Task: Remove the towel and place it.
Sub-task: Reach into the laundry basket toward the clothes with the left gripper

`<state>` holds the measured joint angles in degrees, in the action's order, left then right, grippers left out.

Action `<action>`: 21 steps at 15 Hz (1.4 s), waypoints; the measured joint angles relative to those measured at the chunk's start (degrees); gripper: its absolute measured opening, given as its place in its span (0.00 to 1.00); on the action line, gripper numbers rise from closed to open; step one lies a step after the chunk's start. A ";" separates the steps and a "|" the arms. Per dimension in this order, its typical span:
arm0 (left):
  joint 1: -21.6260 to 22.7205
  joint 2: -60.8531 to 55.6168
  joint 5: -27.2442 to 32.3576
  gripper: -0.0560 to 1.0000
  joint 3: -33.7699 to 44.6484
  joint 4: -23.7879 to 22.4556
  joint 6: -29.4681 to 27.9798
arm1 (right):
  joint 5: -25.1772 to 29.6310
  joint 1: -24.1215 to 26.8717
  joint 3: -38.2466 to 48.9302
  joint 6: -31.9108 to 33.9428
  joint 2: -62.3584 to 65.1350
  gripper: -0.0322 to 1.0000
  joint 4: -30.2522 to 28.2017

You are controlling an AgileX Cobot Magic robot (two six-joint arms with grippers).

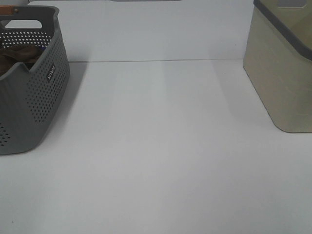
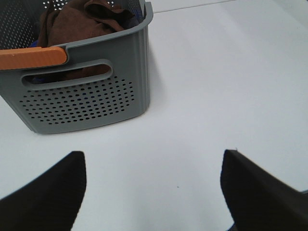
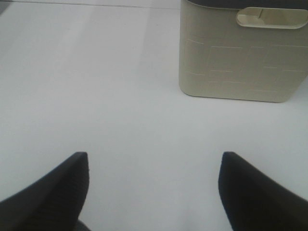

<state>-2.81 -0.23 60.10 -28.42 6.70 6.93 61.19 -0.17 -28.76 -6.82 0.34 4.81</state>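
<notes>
The dark brown towel (image 2: 79,21) lies crumpled inside the grey perforated basket (image 2: 91,96), which stands at the left edge of the table (image 1: 29,97); a bit of the towel (image 1: 17,56) shows over its rim. My left gripper (image 2: 153,185) is open above the bare table, short of the basket's handle side, with nothing between its fingers. My right gripper (image 3: 153,185) is also open and empty, facing a beige bin. Neither gripper shows in the exterior high view.
A beige bin (image 1: 285,73) with a dark rim stands at the right of the white table (image 1: 161,146); it is seen closer in the right wrist view (image 3: 243,53). An orange handle (image 2: 31,57) lies across the basket's rim. A wall rises behind.
</notes>
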 joint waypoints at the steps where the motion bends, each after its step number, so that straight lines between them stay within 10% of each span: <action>1: 0.00 0.00 0.00 0.75 0.00 0.00 0.00 | 0.00 0.00 0.00 0.00 0.00 0.72 0.00; 17: 0.00 0.23 -1.60 0.75 -1.49 -0.40 0.00 | 0.00 0.00 0.00 0.00 0.00 0.72 0.00; 21: 0.00 11.57 -22.06 0.75 -2.41 -6.30 -1.20 | 0.00 0.00 0.00 0.00 0.00 0.72 0.00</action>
<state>-2.81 11.34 38.04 -30.83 0.40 5.73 61.19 -0.17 -28.76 -6.82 0.34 4.81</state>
